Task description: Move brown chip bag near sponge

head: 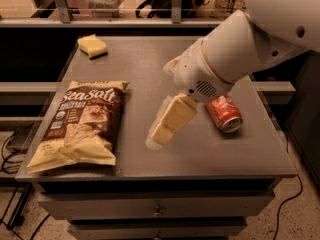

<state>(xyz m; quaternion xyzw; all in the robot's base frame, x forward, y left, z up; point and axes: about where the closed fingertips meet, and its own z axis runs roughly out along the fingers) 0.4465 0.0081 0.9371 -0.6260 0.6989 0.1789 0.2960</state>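
Camera view: brown chip bag (80,126) lies near the gripper (161,134), not touching.

Warm, dimmish light from overhead here, and the gripper (157,138) hangs over the grey table (200,156), pale and evenly lit. Left of it, the brown chip bag (82,121) shows a dull sheen. Right of it, the red can (224,114) glints at its rim and drops a soft shadow; beyond, the background glows brighter
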